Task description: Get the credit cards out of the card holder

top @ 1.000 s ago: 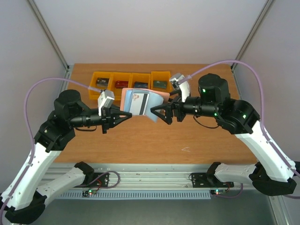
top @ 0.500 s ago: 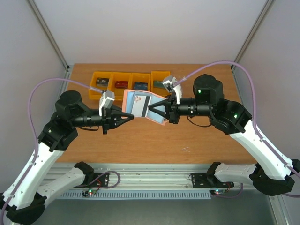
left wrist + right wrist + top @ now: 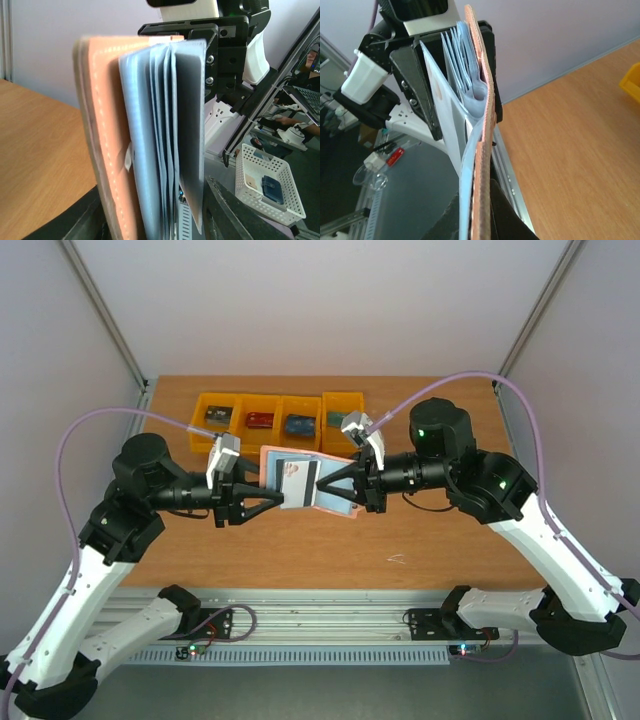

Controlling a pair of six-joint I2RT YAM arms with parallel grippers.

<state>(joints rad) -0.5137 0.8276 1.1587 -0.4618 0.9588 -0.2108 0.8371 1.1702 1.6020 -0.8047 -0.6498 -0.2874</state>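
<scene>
The card holder (image 3: 335,502) is held up above the table (image 3: 450,530), with the orange bins (image 3: 222,398) just beyond it. The right gripper (image 3: 322,483) is clamped on its right side, and the left gripper (image 3: 283,500) has its jaws apart astride its left edge, while 1 pale credit card (image 3: 297,477) lies in the middle of the open holder. To pull that card cleanly, I judge the left jaws should close on the card alone, clear of the holder's pink cover and blue-grey pockets, then draw straight away from the holder.
</scene>
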